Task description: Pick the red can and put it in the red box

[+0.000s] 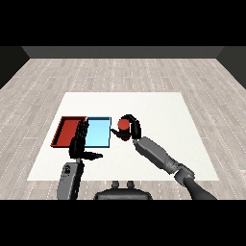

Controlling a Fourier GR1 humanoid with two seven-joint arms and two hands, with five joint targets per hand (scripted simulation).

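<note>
Trays: red tray, blue tray | right hand curled round red can | left hand relaxed

The lower body of the red can is covered by the curled fingers of the right hand. The red tray and light blue tray are partly overlapped along their near edges by the left hand.

Two grey forearms, each ending in a black hand. The left hand has slim black fingers and a thumb; behind its wrist, the forearm is a boxy grey casing bearing a small dark marking. The right hand joins a longer, rounded grey forearm with a darker grey segment behind it.
</note>
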